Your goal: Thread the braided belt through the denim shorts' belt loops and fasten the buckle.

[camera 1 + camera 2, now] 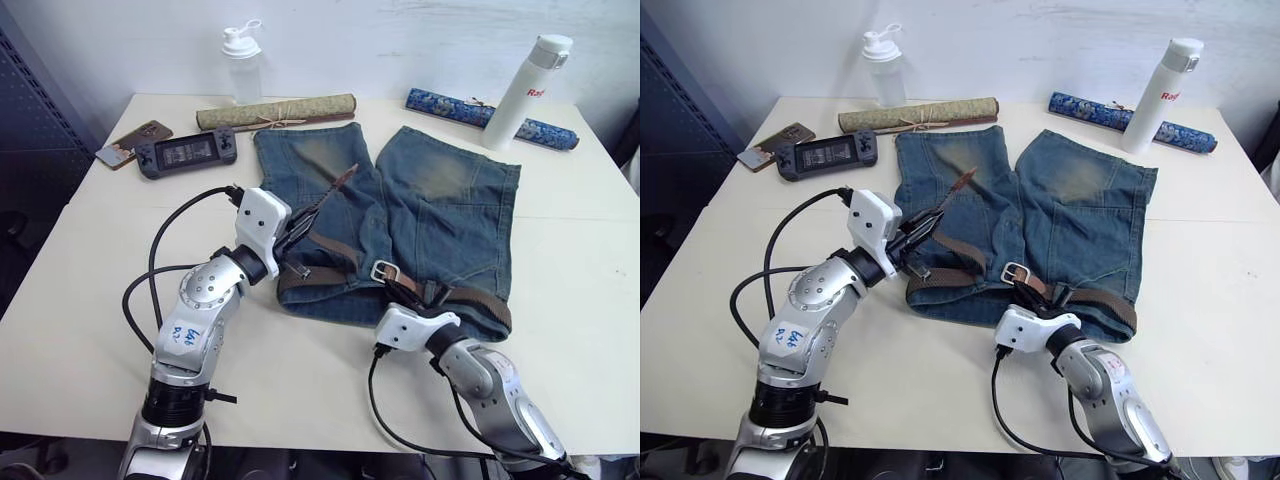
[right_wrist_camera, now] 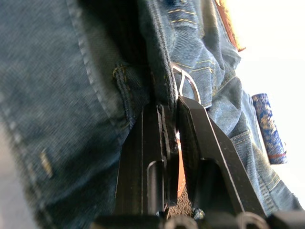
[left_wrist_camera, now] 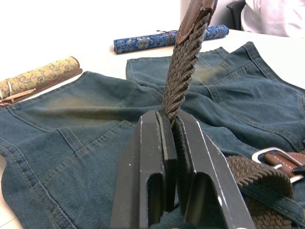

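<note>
We have the denim shorts (image 1: 400,215) spread on the white table (image 1: 90,290), waistband toward its near edge and legs toward the far edge, where a rolled tan mat (image 1: 277,112) and a rolled blue mat (image 1: 455,108) lie. The braided belt (image 1: 480,300) already runs along the waistband, so by our reading most of the belt loops (image 2: 125,90) are threaded and the step in hand is fastening. Our left gripper (image 3: 174,129) is pinching the belt's free end just below its leather tip (image 1: 345,177), holding that end lifted off the left leg and slanting toward the far edge. Our right gripper (image 2: 170,143) sits at the middle of the waistband, fingers pressed together on the belt beside the buckle (image 1: 385,270); the silver frame shows just beyond the fingertips in the right wrist view. To do this well, we should keep the right hold firm so the buckle stays flat and open toward us, then bring the tip across low and flat, without twisting the weave, and feed it through the frame. The braid is soft and may fold, so we judge a grip nearer the tip would steer it better.
</note>
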{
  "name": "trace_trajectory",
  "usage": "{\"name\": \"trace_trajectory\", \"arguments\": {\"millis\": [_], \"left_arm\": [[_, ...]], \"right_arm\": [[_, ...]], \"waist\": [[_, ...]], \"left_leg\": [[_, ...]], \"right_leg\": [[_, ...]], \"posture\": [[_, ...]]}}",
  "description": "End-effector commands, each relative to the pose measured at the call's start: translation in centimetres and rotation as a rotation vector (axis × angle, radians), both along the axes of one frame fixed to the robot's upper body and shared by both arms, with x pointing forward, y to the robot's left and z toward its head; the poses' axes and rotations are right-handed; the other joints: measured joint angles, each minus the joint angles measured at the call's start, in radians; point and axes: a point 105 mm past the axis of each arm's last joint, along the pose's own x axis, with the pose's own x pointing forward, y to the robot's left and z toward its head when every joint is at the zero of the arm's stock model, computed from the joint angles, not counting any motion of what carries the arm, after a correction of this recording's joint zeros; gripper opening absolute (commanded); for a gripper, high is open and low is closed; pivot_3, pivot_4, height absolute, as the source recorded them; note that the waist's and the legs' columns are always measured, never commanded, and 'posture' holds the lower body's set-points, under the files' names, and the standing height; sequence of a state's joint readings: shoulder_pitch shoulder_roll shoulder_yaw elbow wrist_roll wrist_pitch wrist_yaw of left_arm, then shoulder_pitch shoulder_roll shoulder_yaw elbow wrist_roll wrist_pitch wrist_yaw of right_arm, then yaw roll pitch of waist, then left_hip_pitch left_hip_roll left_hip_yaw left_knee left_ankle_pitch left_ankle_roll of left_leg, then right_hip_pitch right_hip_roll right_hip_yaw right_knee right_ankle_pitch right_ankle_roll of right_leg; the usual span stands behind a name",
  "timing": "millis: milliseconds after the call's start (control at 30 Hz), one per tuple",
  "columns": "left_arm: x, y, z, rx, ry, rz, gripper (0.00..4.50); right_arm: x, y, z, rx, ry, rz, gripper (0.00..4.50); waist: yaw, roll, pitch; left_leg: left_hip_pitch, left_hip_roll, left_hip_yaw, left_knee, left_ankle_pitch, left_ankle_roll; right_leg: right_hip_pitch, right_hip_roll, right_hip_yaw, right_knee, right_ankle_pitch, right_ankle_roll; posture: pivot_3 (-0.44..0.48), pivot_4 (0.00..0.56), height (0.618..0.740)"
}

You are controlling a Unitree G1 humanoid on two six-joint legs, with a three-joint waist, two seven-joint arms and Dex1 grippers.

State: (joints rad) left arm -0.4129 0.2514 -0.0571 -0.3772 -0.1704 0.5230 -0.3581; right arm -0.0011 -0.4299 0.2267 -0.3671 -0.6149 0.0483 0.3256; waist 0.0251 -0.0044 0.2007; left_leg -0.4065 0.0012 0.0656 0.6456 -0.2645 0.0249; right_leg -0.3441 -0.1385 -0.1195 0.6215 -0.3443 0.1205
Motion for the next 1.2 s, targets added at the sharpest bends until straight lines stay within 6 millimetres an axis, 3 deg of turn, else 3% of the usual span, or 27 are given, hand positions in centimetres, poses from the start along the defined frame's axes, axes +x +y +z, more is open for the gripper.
{"name": "trace_trajectory", "arguments": {"millis": [33, 167, 333, 400, 867, 1100, 1200], "left_arm": [[-0.4, -0.2, 0.0, 0.033, -0.021, -0.015, 0.00], [-0.3, -0.5, -2.0, 0.169, 0.004, -0.027, 0.00], [0.1, -0.3, -5.2, 0.333, 0.079, -0.024, 0.00], [-0.1, -0.8, -5.6, 0.376, 0.062, -0.052, 0.00], [0.0, -1.7, -5.3, 0.565, -0.121, -0.103, 0.00], [-0.6, 0.0, -3.5, 0.558, -0.204, -0.081, 0.00], [-1.2, 0.7, -3.4, 0.643, -0.244, -0.125, 0.00]], "right_arm": [[0.0, 0.2, 4.5, 0.106, -0.131, 0.009, 0.05], [-0.5, 0.7, 7.6, 0.279, -0.155, 0.055, 0.05], [-0.7, 0.6, 8.9, 0.434, -0.112, 0.081, 0.05], [-1.0, 1.1, 9.0, 0.477, -0.088, 0.111, 0.05], [-1.9, 2.3, 8.0, 0.605, 0.079, 0.195, 0.05], [-1.3, 1.1, 7.1, 0.526, 0.140, 0.192, 0.05], [-1.0, 0.8, 7.1, 0.491, 0.137, 0.194, 0.05]], "waist": [[0.000, 0.000, 0.000], [-0.001, 0.000, 0.000], [-0.001, 0.000, 0.000], [-0.002, 0.000, 0.000], [-0.001, 0.000, 0.000], [-0.002, 0.000, 0.000], [-0.003, 0.000, 0.000]], "left_leg": [[0.000, 0.000, 0.000, 0.000, 0.000, 0.000], [0.000, 0.001, 0.000, -0.001, 0.000, 0.000], [0.000, 0.002, 0.001, -0.001, 0.000, -0.001], [0.000, 0.002, 0.001, -0.001, 0.000, -0.001], [-0.002, 0.003, 0.004, -0.002, -0.001, -0.001], [-0.005, 0.003, 0.005, -0.001, 0.000, -0.001], [-0.006, 0.003, 0.006, -0.001, 0.000, 0.000]], "right_leg": [[0.000, 0.000, 0.000, 0.000, 0.000, 0.000], [-0.001, 0.001, 0.000, 0.000, 0.000, 0.000], [-0.001, 0.003, 0.000, 0.002, 0.000, 0.000], [-0.002, 0.003, 0.001, 0.003, 0.000, 0.000], [-0.006, 0.003, 0.004, 0.005, 0.000, -0.001], [-0.010, 0.003, 0.004, 0.006, 0.000, -0.001], [-0.012, 0.003, 0.005, 0.006, 0.000, -0.001]], "posture": [[0.000, 0.150, 0.717], [0.000, 0.150, 0.717], [0.000, 0.150, 0.717], [0.000, 0.150, 0.717], [0.000, 0.150, 0.717], [0.000, 0.150, 0.717], [0.000, 0.150, 0.717]]}}
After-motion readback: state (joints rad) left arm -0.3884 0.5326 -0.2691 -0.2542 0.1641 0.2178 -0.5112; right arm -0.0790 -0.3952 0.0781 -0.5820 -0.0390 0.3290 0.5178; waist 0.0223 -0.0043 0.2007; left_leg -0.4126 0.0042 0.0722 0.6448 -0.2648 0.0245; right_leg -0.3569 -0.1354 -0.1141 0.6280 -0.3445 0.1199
